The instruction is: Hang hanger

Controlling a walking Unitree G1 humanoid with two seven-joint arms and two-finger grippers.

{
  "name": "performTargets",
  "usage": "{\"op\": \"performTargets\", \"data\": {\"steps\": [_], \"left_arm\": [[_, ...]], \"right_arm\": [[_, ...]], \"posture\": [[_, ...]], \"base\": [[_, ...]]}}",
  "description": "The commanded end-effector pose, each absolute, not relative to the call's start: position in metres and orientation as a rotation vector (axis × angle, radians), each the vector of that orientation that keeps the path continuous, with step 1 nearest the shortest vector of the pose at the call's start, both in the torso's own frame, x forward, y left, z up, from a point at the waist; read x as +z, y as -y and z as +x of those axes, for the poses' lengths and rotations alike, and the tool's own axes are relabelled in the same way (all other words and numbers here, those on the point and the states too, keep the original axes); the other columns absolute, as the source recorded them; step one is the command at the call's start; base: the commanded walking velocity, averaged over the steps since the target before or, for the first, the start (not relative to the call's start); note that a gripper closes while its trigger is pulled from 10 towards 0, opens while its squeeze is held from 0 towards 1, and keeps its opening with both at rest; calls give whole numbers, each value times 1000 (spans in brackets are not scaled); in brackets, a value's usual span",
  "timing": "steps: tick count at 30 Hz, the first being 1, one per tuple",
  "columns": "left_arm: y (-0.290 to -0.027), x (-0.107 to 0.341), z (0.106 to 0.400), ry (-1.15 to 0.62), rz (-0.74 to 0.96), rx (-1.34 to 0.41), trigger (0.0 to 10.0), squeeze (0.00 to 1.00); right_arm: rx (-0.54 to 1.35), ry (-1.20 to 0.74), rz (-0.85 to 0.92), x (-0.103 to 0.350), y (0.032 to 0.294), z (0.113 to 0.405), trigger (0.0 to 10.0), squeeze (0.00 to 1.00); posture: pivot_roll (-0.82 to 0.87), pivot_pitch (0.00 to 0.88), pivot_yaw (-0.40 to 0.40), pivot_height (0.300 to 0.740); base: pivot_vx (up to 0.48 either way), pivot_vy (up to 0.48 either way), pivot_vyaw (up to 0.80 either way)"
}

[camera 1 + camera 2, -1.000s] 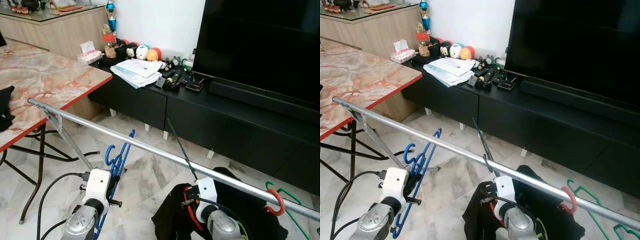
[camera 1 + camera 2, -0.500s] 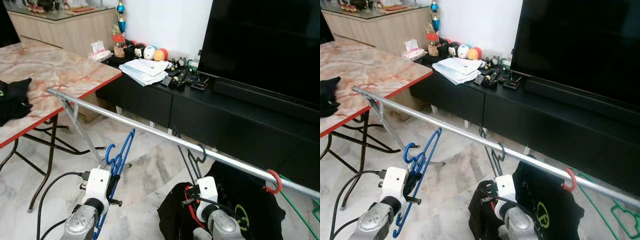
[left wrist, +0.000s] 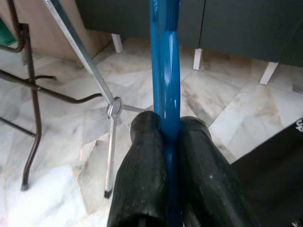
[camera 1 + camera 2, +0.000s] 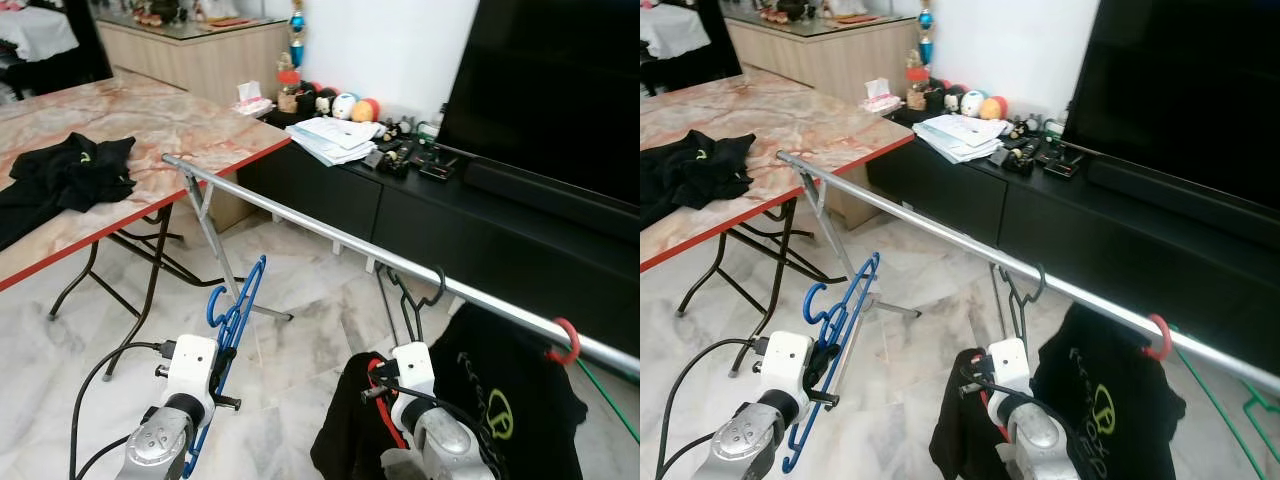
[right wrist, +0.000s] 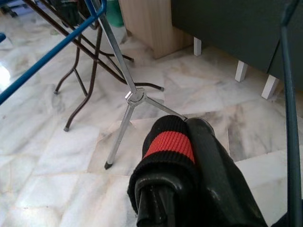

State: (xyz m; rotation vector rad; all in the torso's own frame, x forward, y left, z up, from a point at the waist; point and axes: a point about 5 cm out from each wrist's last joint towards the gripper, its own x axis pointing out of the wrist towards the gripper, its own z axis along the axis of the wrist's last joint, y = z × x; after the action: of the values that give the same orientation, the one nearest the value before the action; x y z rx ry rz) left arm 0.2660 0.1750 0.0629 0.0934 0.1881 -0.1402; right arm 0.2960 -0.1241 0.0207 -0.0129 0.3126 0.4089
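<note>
Marble floor (image 4: 300, 340) spreads beneath your rail (image 4: 300, 221); your left gripper (image 3: 171, 142) clamps a blue hanger (image 4: 236, 310), right gripper's (image 5: 189, 142) grip unclear.

My right gripper (image 5: 189, 137) has its fingers pressed together, one wearing a red-banded black sleeve (image 5: 169, 144), above marble floor (image 5: 57, 156) near a rack foot (image 5: 135, 97).

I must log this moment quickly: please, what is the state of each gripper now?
Left gripper: shut on the blue hanger.
Right gripper: shut on the black garment, beside the dark hanger hooked on the rail.
</note>
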Motion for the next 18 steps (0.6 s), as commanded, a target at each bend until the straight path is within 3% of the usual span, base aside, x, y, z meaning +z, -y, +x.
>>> {"op": "performTargets", "data": {"steps": [1, 9, 18], "left_arm": [[-176, 65, 266, -179, 98, -138, 10000, 0], [-177, 65, 266, -183, 104, -130, 10000, 0], [-184, 69, 268, -181, 112, -112, 10000, 0]], "right_arm": [[400, -411, 13, 1, 127, 280, 10000, 0], [400, -402, 17, 2, 128, 281, 10000, 0], [402, -386, 17, 7, 127, 287, 10000, 0]], "posture": [[22, 42, 5, 740], [23, 40, 4, 740], [32, 43, 1, 740]], "base": [[-259, 0, 0], [-263, 0, 0], [0, 0, 0]]}}
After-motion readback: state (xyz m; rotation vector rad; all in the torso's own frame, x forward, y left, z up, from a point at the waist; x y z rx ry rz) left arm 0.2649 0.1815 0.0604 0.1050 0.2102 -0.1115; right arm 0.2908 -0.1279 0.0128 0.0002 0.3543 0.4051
